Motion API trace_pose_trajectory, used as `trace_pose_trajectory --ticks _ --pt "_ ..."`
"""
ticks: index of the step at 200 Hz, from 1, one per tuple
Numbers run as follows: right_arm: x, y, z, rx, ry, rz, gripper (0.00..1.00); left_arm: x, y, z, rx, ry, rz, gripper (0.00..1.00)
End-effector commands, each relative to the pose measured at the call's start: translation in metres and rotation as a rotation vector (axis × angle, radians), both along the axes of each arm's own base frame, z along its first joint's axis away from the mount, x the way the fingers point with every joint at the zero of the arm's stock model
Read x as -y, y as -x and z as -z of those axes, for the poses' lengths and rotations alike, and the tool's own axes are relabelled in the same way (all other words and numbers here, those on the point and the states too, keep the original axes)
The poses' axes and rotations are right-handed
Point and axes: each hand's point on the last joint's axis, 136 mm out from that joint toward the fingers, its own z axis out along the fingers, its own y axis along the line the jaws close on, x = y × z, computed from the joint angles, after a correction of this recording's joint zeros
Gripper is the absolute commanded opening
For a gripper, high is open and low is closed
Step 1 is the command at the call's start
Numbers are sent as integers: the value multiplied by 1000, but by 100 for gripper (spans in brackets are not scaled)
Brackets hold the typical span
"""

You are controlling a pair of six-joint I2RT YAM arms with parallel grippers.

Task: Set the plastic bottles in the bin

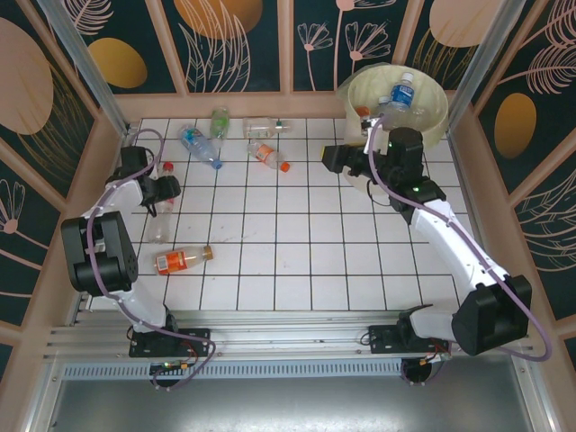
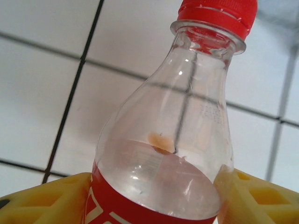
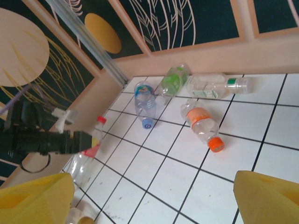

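The left gripper (image 2: 152, 201) has its jaws pressed on both sides of the red-capped bottle (image 2: 173, 130), low at its label, by the left side of the worktop (image 1: 297, 261); a firm, level squeeze before lifting should prevent slipping; the right gripper (image 3: 149, 198) has its jaws wide and empty beside the bin (image 1: 436, 124); white tiles, dark leaf-patterned walls (image 1: 243, 45).

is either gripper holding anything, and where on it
The left gripper clamps the red-capped bottle by its body, at the red label's top edge. The right gripper is open, holding nothing.
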Motion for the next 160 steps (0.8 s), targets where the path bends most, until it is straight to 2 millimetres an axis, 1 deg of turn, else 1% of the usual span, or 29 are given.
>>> trace_pose_trajectory --ticks 1,16,41,76,88,104,140,160 --pt "-12 7 -1 -1 -55 -68 89 32 -29 -46 164 122 58 56" --pt "-17 8 5 -23 -72 -96 89 50 -37 -59 204 178 81 56" --pt "-32 13 20 -84 -117 -198 89 90 -48 -82 287 311 131 56" --pt "-51 21 33 -126 -153 -302 90 134 -57 -124 402 527 138 57" --pt "-62 26 38 -139 -150 -347 92 150 -58 -130 402 558 139 57" --pt "-78 32 42 -142 -134 -398 93 174 -58 -139 414 617 146 56" --pt "-103 32 42 -150 -156 -435 93 224 -54 -158 433 803 161 56" --pt "-118 33 43 -150 -153 -458 93 253 -54 -160 390 866 190 55"
